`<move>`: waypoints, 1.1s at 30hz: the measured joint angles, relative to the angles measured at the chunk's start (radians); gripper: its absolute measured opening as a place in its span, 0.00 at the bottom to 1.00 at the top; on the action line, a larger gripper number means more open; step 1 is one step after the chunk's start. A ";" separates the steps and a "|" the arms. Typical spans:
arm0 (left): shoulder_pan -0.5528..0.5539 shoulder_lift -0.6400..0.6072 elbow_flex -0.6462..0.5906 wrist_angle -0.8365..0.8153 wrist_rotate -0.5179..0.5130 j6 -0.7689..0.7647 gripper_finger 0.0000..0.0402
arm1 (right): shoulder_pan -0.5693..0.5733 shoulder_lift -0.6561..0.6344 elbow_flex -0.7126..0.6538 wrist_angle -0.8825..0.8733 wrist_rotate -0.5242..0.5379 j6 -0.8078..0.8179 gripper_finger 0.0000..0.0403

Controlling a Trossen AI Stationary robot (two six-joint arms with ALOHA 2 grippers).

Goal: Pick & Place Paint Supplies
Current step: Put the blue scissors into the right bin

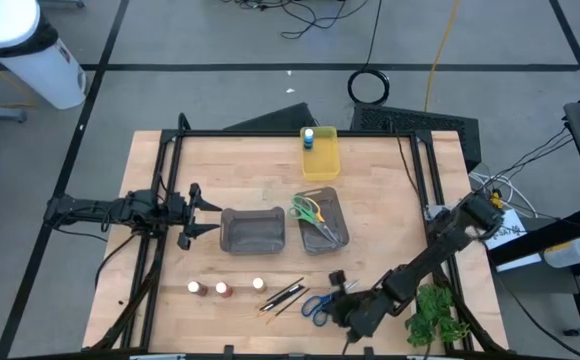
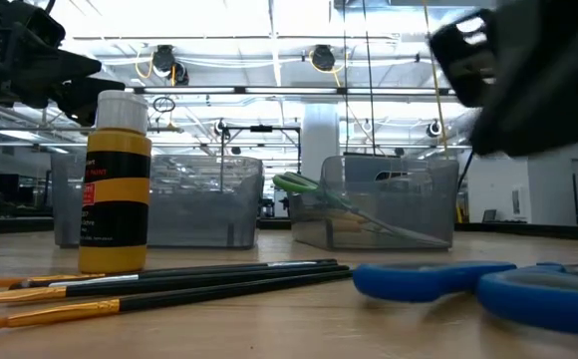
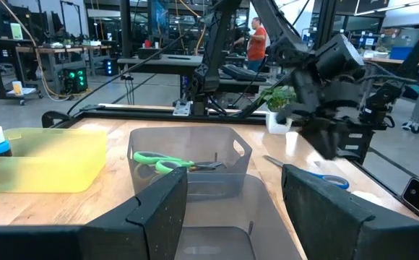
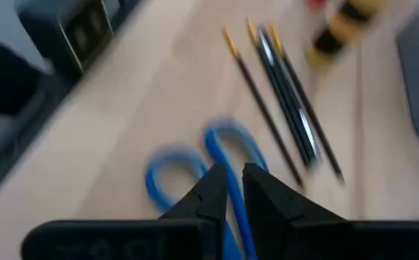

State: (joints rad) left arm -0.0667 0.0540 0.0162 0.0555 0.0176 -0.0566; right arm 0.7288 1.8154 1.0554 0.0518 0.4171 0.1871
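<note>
- Right gripper (image 4: 235,189): low over the table's front edge, fingers nearly together above the blue scissors (image 4: 195,170), not gripping them.
- Brushes (image 4: 285,108): on the table just beyond the blue handles.
- Left gripper (image 1: 202,212): fingers spread, empty, facing the near grey bin (image 1: 253,230).
- Green scissors (image 1: 305,211): in the further grey bin (image 1: 338,222).

The blue scissors (image 4: 217,173) are blurred, their blades hidden behind the right tool (image 4: 235,189). The pot (image 4: 343,25) is smeared and cut off at the edge.
</note>
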 joint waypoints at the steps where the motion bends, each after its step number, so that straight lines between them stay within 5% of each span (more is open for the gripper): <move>1: 0.000 0.000 0.000 0.000 0.000 0.000 0.59 | 0.000 -0.021 0.000 -0.062 0.000 0.037 0.07; 5: 0.000 0.000 0.000 0.000 0.000 0.000 0.59 | -0.001 -0.093 -0.033 -0.164 -0.001 0.140 0.02; 12: 0.000 0.000 0.000 0.000 0.000 0.000 0.59 | -0.003 -0.122 -0.150 -0.006 -0.039 0.119 0.02; 15: 0.000 0.000 0.000 0.003 -0.006 -0.008 0.59 | -0.018 -0.121 -0.203 0.106 -0.169 0.116 0.01; 18: 0.001 0.000 0.000 0.036 -0.055 -0.063 0.59 | -0.031 -0.090 -0.237 0.254 -0.307 0.139 0.00; 23: 0.001 0.000 0.000 0.055 -0.062 -0.099 0.59 | -0.042 0.009 -0.228 0.370 -0.386 0.101 0.00; 33: 0.001 0.000 0.000 0.051 -0.063 -0.077 0.59 | -0.131 0.086 -0.196 0.407 -0.397 0.054 0.00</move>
State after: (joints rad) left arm -0.0658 0.0542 0.0158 0.1068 -0.0454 -0.1338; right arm 0.5981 1.9014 0.8593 0.4588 0.0201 0.2413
